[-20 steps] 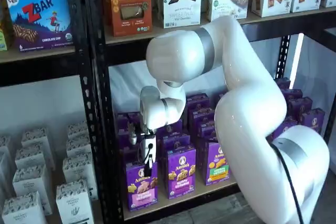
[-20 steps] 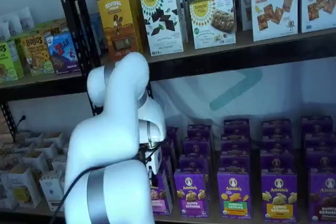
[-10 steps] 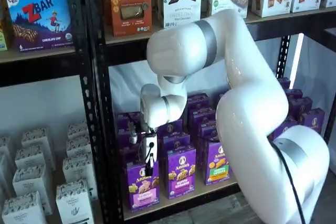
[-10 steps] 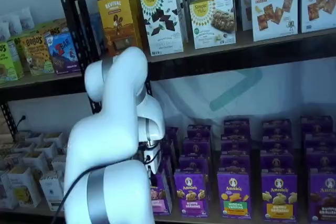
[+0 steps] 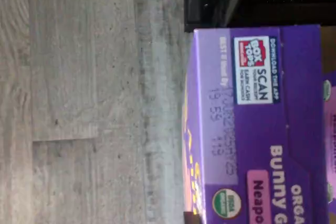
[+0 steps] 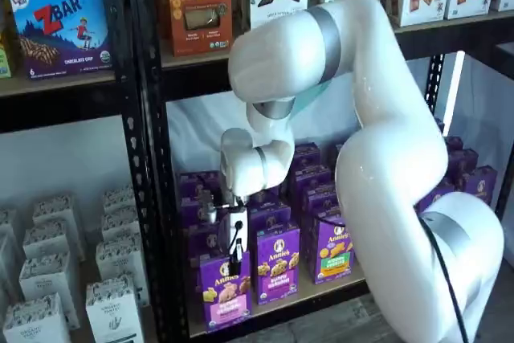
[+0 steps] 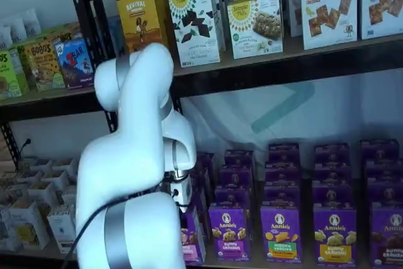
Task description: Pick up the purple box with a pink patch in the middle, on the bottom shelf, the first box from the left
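Purple box [image 6: 224,293] with pink front panel is held up just past the front edge of the bottom shelf [image 6: 321,288], at 9 o'clock of a magenta-panel box [image 6: 278,262]. Gripper [image 6: 235,251] is directly at its top at 12 o'clock; its fingers appear closed on the box. Wrist view: box top [image 5: 252,124] over grey wood floor [image 5: 89,98].

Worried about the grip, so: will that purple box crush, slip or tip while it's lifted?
The purple box looks like thin cardboard, so a hard squeeze would probably dent it. It is tall and narrow, with the gripper at its top, so it may swing or tip. Its smooth printed faces might slip.
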